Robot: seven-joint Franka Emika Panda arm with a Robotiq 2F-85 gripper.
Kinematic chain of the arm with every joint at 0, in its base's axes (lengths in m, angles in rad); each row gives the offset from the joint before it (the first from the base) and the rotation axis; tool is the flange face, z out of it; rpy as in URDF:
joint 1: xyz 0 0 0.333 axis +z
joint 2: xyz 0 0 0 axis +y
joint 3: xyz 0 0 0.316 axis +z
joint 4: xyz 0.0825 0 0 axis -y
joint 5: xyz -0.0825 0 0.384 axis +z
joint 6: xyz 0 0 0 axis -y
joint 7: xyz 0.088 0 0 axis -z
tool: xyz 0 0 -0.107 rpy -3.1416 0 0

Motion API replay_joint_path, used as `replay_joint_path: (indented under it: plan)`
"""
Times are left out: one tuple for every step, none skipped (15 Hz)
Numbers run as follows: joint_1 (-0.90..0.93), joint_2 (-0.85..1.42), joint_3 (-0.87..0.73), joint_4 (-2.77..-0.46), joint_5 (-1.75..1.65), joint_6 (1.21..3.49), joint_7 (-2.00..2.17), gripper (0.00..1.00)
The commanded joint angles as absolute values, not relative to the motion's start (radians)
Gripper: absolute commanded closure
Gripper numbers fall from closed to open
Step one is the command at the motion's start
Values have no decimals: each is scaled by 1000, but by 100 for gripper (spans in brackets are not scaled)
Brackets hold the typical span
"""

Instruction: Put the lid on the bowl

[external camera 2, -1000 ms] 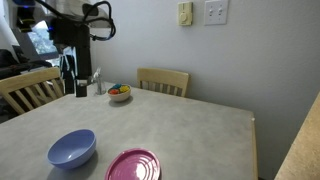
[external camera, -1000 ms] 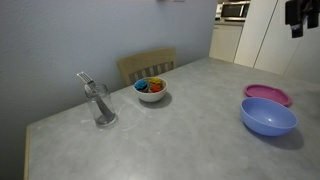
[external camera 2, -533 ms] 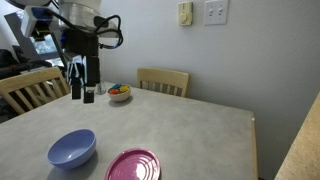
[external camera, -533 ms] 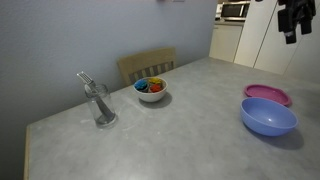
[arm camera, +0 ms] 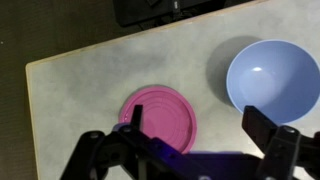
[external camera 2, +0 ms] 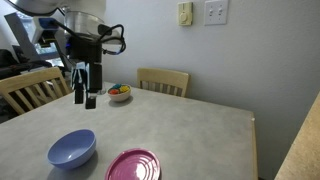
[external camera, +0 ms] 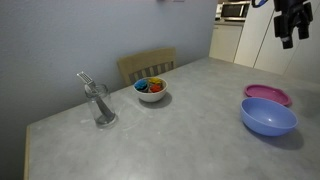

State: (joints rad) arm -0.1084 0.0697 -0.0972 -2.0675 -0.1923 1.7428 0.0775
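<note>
The magenta-pink lid (external camera: 266,94) lies flat on the table beside the periwinkle-blue bowl (external camera: 268,116). Both show in both exterior views: lid (external camera 2: 133,165), bowl (external camera 2: 72,149). In the wrist view the lid (arm camera: 158,118) sits left of the empty bowl (arm camera: 272,80). My gripper (external camera 2: 84,99) hangs high above the table, open and empty; it also shows in an exterior view (external camera: 288,37). In the wrist view its fingers (arm camera: 200,128) straddle the gap between lid and bowl from above.
A small white bowl with colourful contents (external camera: 151,89) and a glass with a utensil (external camera: 100,104) stand farther along the grey table (external camera 2: 190,125). Wooden chairs (external camera 2: 163,80) stand at the table's edges. A wall is close behind.
My gripper has moved lower over the table. The objects have not moved.
</note>
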Motion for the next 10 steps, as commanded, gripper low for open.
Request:
replay_joint_path:
  plan:
    - [-122, 148, -114, -2012, -125, 1758, 89, 0]
    - [-125, 163, -118, -2004, -105, 1759, 94, 0]
    - [-129, 178, -123, -1993, -76, 1755, 98, 0]
    - [-132, 190, -127, -1986, -52, 1758, 101, 0]
    - [-136, 204, -131, -1977, -20, 1759, 107, 0]
    - [-139, 213, -136, -1969, 10, 1763, 119, 0]
    - [-144, 226, -140, -1964, 39, 1773, 127, 0]
    - [-147, 236, -143, -1956, 65, 1778, 137, 0]
    - [-151, 251, -147, -1949, 88, 1783, 149, 0]
    - [-154, 264, -150, -1943, 105, 1790, 157, 0]
